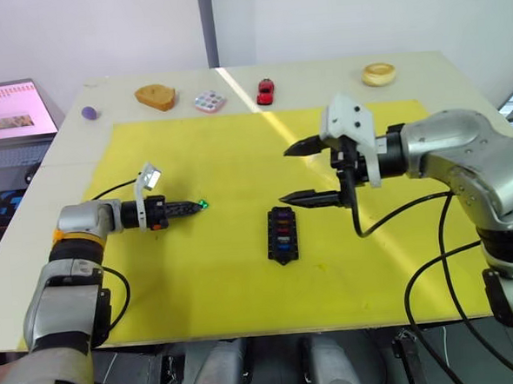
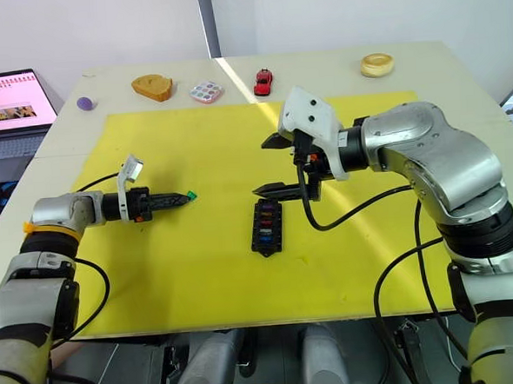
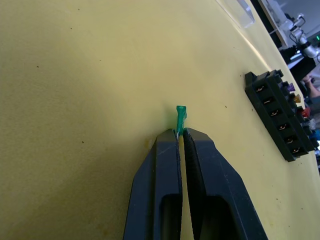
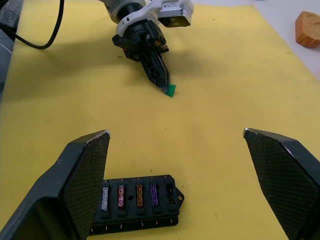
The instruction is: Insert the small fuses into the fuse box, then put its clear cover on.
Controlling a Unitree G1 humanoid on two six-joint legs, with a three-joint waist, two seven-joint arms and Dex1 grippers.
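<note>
- Nearest the head camera, low on the yellow mat (image 1: 201, 282), lies the fuse box (image 1: 282, 235), a black block flat on the mat between the two arms, its long side running away from the robot.
- The left gripper (image 1: 197, 206) is pinched tight on a green fuse (image 3: 180, 115), held at the very tips and sticking out just past them, out to the box's left and apart from it.
- The right gripper (image 1: 298, 173) hangs over the mat just behind the box, fingers spread wide and holding nothing.
- The box is part filled: the right wrist view shows a row with grey, pink, orange and purple fuses seated side by side and one slot at the row's end that looks empty.
- The clear cover (image 3: 238, 11) lies on the mat beyond the box — hard to pick out against the yellow.
- Risks, as I judge them: the hold on the green fuse is thin, so it could twist or slip out when pressed down; if it is not square to the slot the blades would catch on the rim; and a hard push could slide the box, which nothing is steadying — the free right gripper is not touching it.
- Along the far table edge, off the mat, sit a red toy car (image 1: 266, 91) and a dotted disc (image 1: 209, 101), well away from the work.
</note>
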